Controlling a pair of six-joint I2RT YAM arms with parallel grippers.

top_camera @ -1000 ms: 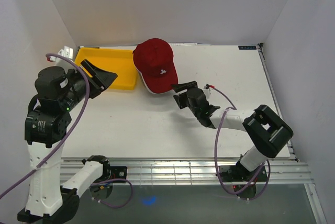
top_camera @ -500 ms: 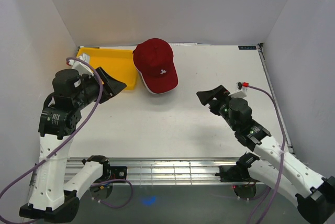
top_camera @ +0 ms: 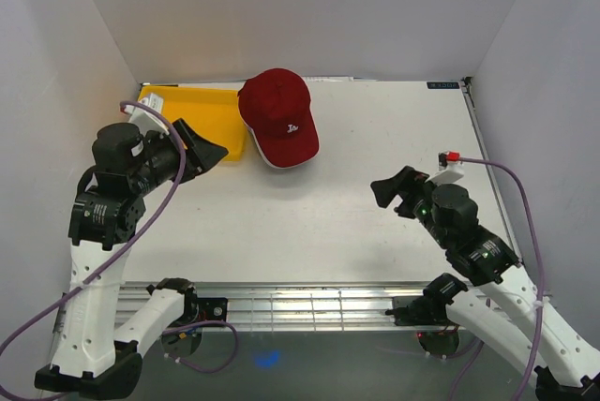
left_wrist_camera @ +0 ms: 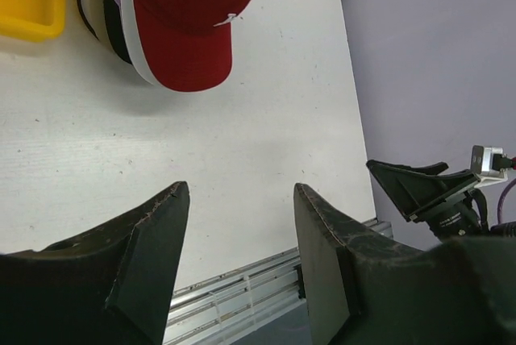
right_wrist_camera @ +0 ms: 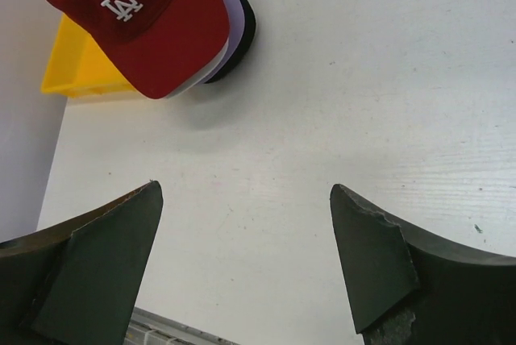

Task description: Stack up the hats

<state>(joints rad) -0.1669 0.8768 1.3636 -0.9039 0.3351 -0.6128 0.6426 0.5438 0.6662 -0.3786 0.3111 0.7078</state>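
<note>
The hats sit in one pile at the back of the table, the red cap [top_camera: 278, 120] with a white logo on top. Under the red cap [left_wrist_camera: 189, 14] the left wrist view shows white, lavender and black brim edges. The right wrist view shows the same layers beneath the red cap [right_wrist_camera: 141, 18]. My left gripper [top_camera: 211, 151] hangs open left of the pile, apart from it, and my left gripper [left_wrist_camera: 240, 186] has only bare table between its fingers. My right gripper [top_camera: 389, 190] is open over the near right and my right gripper [right_wrist_camera: 244, 186] holds nothing.
A yellow tray [top_camera: 202, 120] lies just left of the pile against the back wall. White walls close the back and both sides. A metal rail [top_camera: 309, 303] runs along the near edge by the arm bases.
My right gripper has pulled back from the red cap's brim to the near right and opened wider. My left gripper has shifted a little right, toward the pile.
</note>
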